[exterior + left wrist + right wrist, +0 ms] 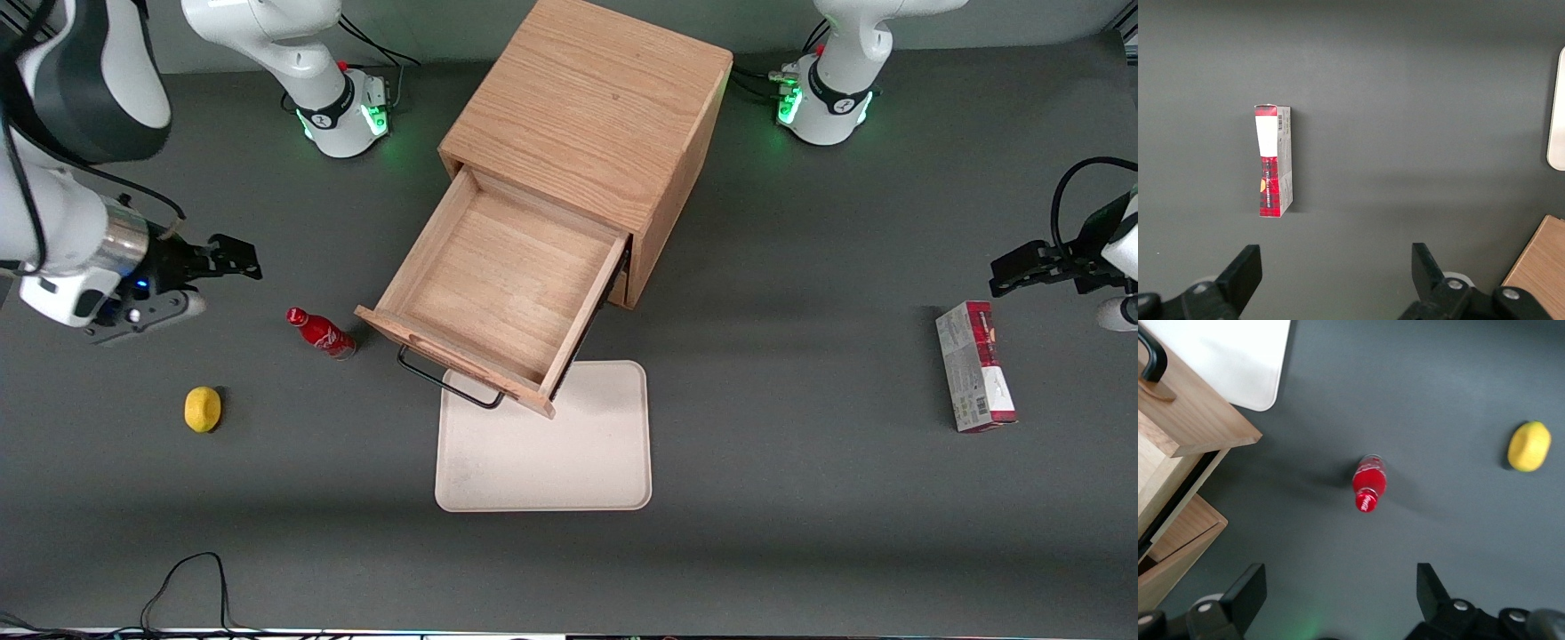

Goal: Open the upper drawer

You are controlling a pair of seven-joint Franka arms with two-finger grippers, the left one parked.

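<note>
From the front, the upper drawer stands pulled far out of the cabinet, over the tray; the opening looks done. Gripper hangs well apart, near the bottle. Wrist view: fingers spread wide, holding nothing.

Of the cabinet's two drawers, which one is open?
The upper drawer, pulled far out with its bare wooden tray showing and its black handle above the white tray. The lower drawer is shut. The claw hangs open, away from both.
</note>
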